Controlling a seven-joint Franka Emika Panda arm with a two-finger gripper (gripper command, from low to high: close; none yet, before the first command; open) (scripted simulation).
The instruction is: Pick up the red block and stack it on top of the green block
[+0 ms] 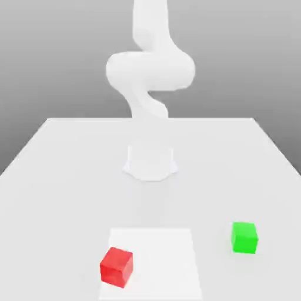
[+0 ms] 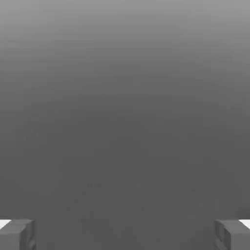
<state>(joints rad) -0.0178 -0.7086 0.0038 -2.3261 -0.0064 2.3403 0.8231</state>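
Note:
The red block point(image 1: 116, 266) is a small cube lying near the table's front edge, on the exterior view's left. The green block point(image 1: 244, 237), a cube of the same size, rests on the table to the exterior view's right of the red one and a little farther back; the two are well apart. In the hand view my gripper point(image 2: 125, 234) is open, its grey fingertips point(image 2: 17, 234) spread wide with nothing between them and plain grey background beyond. The white arm point(image 1: 150, 70) rises from its base and leaves the top of the exterior view.
The arm's round base point(image 1: 150, 161) stands mid-table behind both blocks. A brighter white square patch point(image 1: 164, 258) marks the table surface under and beside the red block. The white table point(image 1: 59, 176) spreads wide on both sides.

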